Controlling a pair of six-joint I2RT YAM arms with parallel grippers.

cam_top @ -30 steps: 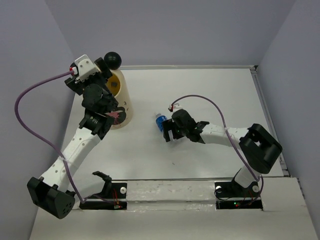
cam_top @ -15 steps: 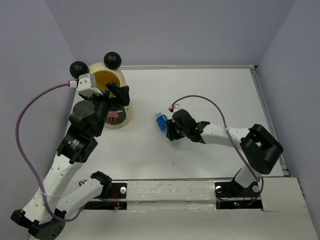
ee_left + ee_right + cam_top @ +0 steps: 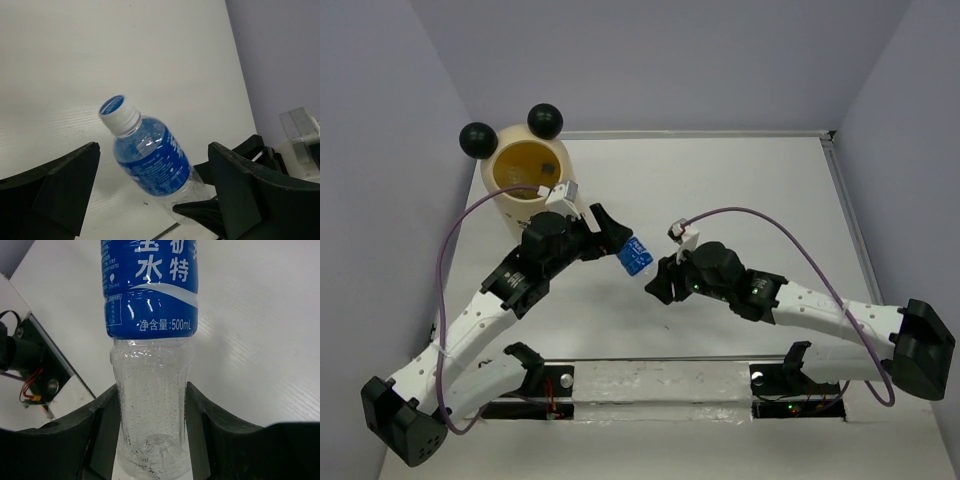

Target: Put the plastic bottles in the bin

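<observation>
- My right gripper is clamped on a bottle; the jaws press on the clear, dimpled lower part, below the blue label.
- In my right wrist view the bottle runs straight up from between my fingers, and both of them touch its sides.
- The bottle sits tilted near the middle of the table, base in my right grip and cap pointing toward my left arm.
- The cap is white with a blue top.
- My left gripper has its jaws wide apart and holds nothing.
- In my left wrist view the bottle lies in the gap between those left fingers, cap end nearest, touching neither one.
- My two grippers face each other across the bottle, the left at its cap end, the right at its base.
- The bin stands at the far left of the table, beyond my left gripper and apart from the bottle.
- Its two black ears sit on the far rim, and its mouth is open to the overhead camera.
- I cannot make out what lies inside the bin.
</observation>
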